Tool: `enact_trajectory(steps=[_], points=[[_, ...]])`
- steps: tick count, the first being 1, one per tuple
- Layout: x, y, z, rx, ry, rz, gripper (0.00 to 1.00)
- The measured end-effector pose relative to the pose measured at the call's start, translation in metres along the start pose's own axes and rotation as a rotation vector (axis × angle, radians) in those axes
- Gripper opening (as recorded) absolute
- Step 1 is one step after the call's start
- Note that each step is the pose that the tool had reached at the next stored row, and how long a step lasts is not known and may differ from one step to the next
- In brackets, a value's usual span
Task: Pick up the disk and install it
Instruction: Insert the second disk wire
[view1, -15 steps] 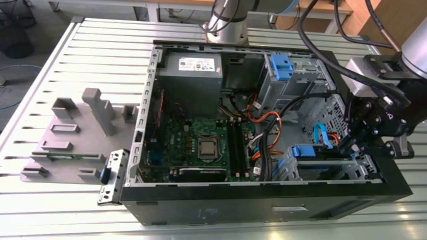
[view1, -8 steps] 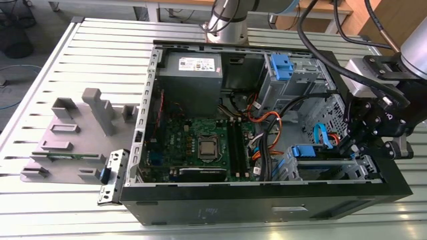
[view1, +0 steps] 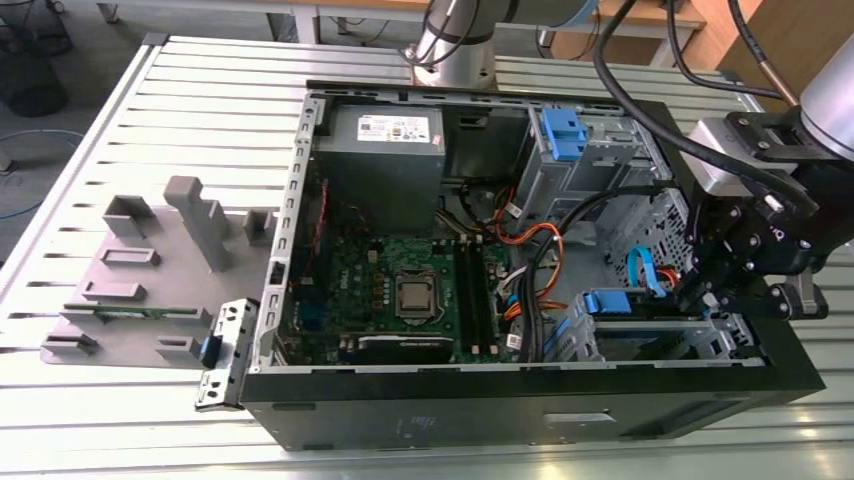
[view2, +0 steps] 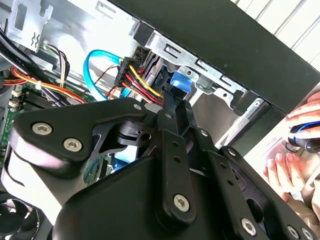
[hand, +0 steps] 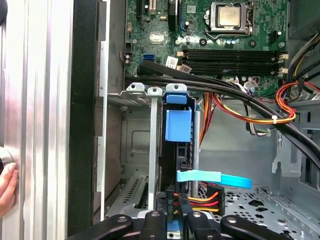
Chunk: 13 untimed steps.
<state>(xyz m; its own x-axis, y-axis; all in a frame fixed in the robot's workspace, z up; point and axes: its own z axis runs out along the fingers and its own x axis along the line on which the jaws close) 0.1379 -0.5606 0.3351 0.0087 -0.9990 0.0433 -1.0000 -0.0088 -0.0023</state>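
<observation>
- The jaws (hand: 172, 221) hang low inside the open computer case (view1: 534, 420), at the small drive cage (hand: 150, 145) in its corner.
- The disk (hand: 172, 160) stands on edge in a slot of that cage, straight ahead of the jaws. Its near end lies between them and its blue tab (hand: 178, 125) is at the far end.
- I cannot tell whether the jaws are clenched on the disk or merely straddle it. The black linkage hides the contact in both wrist views.
- The disk looks mostly seated already, so the step in hand is probably the last part of the fitting.
- To do it well, keep the disk in line with the slot's metal guides and press along the slot, never across it. A slanted disk would bind on its blue rails.
- A bundle of red, yellow and black wires (hand: 202, 201) and a flat blue cable (hand: 212, 178) sit just beside the jaws. They could snag on the jaws or get pinched against the disk.
- A person's hand (view2: 295, 150) rests outside the case wall, well apart from the jaws, so slow travel is wise.
</observation>
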Motion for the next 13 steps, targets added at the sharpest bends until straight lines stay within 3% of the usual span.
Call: enact_trajectory(steps=[13], points=[[-0.0001, 0.0001, 0.002, 0.0, -0.0005, 0.0, 0.22]])
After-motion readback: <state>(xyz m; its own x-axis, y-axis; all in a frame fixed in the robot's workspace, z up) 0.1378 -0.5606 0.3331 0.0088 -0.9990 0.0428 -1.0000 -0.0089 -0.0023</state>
